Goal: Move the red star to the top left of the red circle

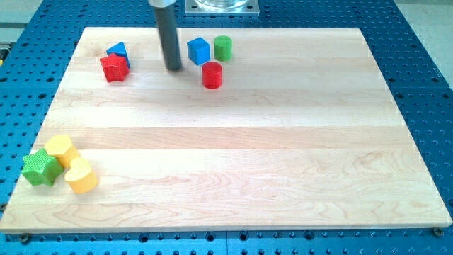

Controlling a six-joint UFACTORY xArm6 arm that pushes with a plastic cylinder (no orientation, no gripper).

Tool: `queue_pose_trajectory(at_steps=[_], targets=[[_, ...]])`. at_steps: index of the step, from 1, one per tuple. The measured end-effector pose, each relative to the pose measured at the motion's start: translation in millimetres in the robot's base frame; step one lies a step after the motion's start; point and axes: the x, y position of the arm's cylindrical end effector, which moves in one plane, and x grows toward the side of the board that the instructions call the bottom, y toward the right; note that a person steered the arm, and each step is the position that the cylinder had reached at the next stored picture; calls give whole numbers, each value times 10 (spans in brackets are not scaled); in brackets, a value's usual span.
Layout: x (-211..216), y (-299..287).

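Note:
The red star (114,68) lies near the board's top left, touching a blue block (119,52) just behind it. The red circle (211,74) stands just left of centre near the top. My tip (173,69) rests on the board between them, closer to the red circle, about 55 px to its left and 85 px right of the red star, touching neither.
A blue cube (199,50) and a green cylinder (223,47) stand just above the red circle. A green star (40,168), a yellow block (61,149) and a yellow heart (81,177) cluster at the bottom left. The wooden board (248,163) sits on a blue perforated table.

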Motion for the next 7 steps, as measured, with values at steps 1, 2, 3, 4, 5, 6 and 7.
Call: queue_pose_trajectory(at_steps=[1, 2, 3, 4, 5, 6, 7], targets=[[86, 541], [725, 291], [903, 23], [829, -1299], [788, -2062], [455, -1941], [272, -1490]])
